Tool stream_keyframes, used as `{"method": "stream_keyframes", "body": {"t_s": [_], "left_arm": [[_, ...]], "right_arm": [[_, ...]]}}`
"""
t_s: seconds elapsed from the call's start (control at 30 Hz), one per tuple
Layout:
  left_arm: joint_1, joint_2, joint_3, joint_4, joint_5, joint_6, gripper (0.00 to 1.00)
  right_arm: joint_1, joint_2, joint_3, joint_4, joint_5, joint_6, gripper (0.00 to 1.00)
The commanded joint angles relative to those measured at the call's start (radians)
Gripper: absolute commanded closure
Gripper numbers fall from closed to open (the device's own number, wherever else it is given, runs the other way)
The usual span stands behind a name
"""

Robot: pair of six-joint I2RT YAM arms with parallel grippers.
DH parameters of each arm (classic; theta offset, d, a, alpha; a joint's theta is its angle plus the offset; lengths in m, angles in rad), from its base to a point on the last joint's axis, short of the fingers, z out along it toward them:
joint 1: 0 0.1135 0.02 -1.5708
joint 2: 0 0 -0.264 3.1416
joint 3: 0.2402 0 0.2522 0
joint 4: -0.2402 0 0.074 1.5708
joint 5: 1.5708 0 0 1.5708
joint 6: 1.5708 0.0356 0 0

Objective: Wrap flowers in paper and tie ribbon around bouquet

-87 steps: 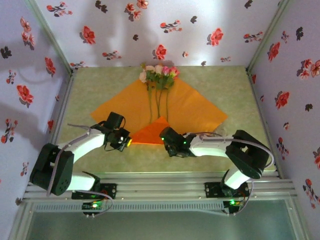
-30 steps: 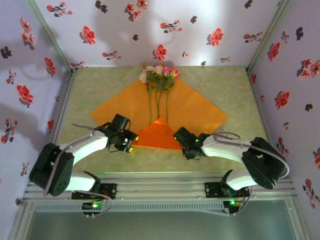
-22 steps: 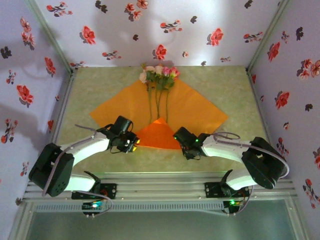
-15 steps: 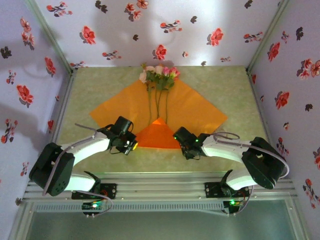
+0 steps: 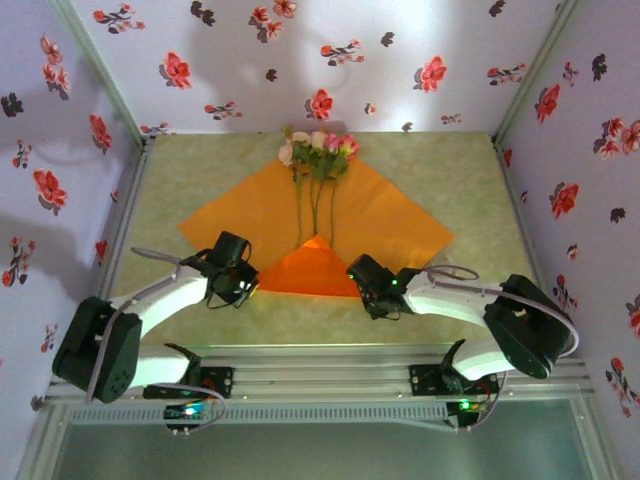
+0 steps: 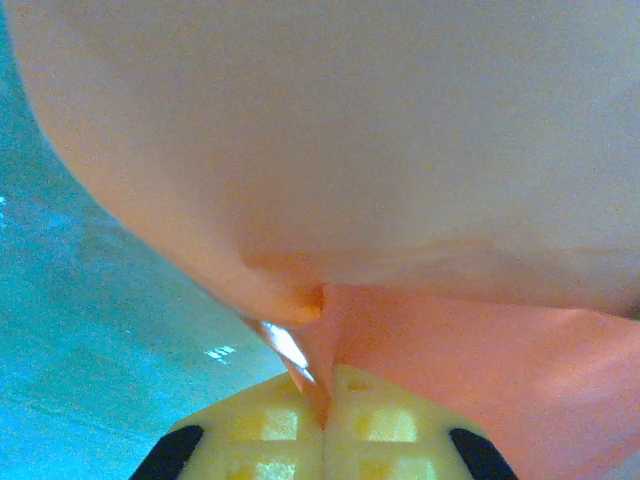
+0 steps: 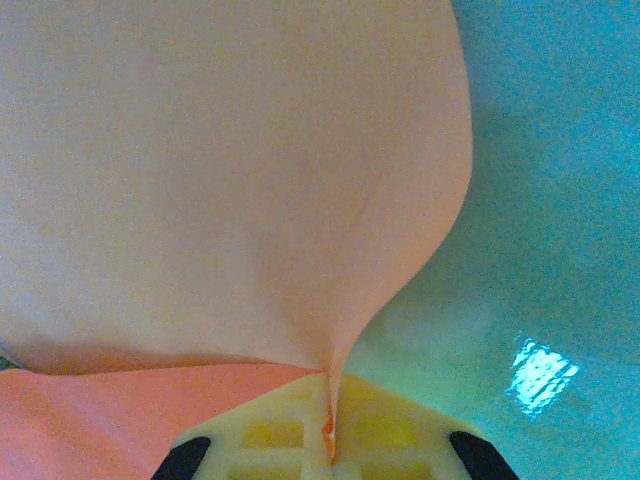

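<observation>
The paper [image 5: 380,215] lies in the middle of the table [image 5: 470,170], the flowers [image 5: 318,160] along its centre, blooms at the far end, near corner folded over the stems. The left gripper [image 5: 248,286] is at the fold's left end, the right gripper [image 5: 357,280] at its right end.

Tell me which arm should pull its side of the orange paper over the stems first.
Right, marginally. The left gripper and right gripper are both shut on the paper at the folded-up corner's ends, but the right sits closer to the flowers, so its carry looks shorter.
</observation>
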Motion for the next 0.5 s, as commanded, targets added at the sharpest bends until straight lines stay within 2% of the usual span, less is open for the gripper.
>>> {"method": "stream_keyframes", "body": {"t_s": [0.0, 0.07, 0.23, 0.47], "left_arm": [[0.026, -0.04, -0.028, -0.057, -0.079, 0.06, 0.78], [0.037, -0.057, -0.048, -0.056, -0.079, 0.063, 0.74], [0.072, -0.062, -0.07, -0.019, -0.076, 0.093, 0.74], [0.097, -0.046, -0.069, 0.018, -0.073, 0.143, 0.94]], "right_arm": [[-0.005, -0.012, -0.013, -0.056, 0.037, 0.011, 1.0], [-0.006, -0.011, -0.013, -0.054, 0.037, 0.01, 1.0], [-0.006, -0.006, -0.012, -0.048, 0.034, 0.01, 1.0], [-0.005, -0.001, -0.007, -0.053, 0.028, 0.012, 1.0]]}}
